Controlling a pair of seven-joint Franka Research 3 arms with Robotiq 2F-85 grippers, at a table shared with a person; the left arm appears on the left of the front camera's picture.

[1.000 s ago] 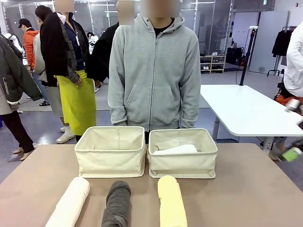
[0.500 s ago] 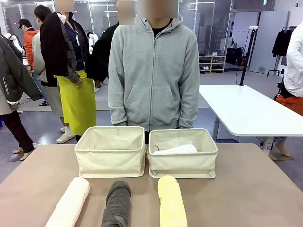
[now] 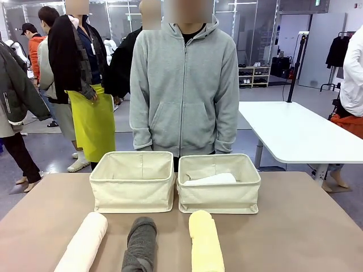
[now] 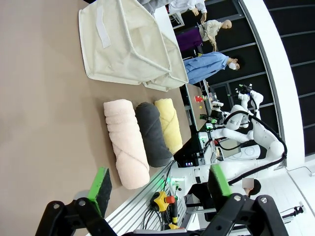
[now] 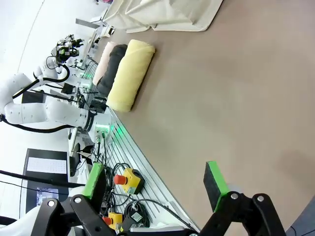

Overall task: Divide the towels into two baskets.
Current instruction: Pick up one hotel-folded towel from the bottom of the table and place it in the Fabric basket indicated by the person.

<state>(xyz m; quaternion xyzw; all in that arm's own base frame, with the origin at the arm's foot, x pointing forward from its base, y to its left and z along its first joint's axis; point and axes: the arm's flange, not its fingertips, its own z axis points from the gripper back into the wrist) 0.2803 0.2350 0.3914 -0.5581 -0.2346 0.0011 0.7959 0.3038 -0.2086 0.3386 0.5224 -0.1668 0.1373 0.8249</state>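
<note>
Across table (image 3: 306,226) centre, two baskets (image 3: 132,192) sit side by side.
White towel (image 3: 211,179) lies in 3 o'clock basket (image 3: 219,198); left hand (image 4: 160,183) and right hand (image 5: 154,179) gape.

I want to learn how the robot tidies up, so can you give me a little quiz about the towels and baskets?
1. True or false: the white towel lies inside the basket on the robot's right.
2. On the table lie a pink towel, a grey towel and a yellow towel. Which is in the middle? A pink, B grey, C yellow.
3. Fill the gap: the left end effector and the right end effector are both ____ and hold nothing.
Key: 1 true; 2 B; 3 open.
</note>
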